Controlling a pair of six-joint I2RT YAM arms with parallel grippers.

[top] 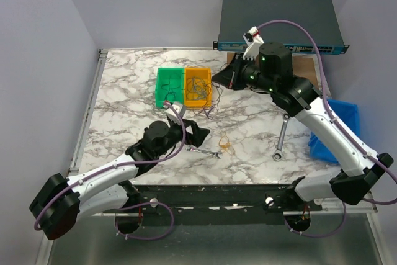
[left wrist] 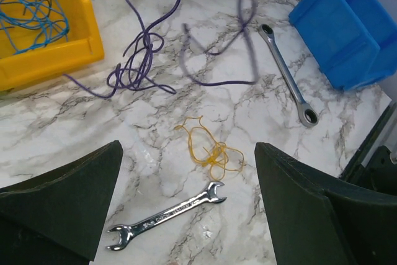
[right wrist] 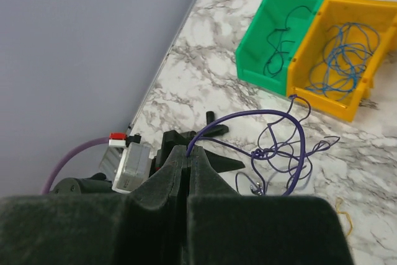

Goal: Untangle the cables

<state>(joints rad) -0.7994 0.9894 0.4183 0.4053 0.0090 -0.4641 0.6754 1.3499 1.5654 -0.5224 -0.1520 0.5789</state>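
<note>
The marble table is carrying three bins: blue bin, green bin, yellow bin. The right wrist view is missing the blue one. The right gripper is clamping fully closed on the purple cable. The left gripper is hanging wide open, empty. Two wrenches are lying apart: long wrench, small wrench. Cables are showing in four colours. The yellow cable, clearest from the left wrist, is lying beside the small wrench, with the blue cable and dark cable binned.
</note>
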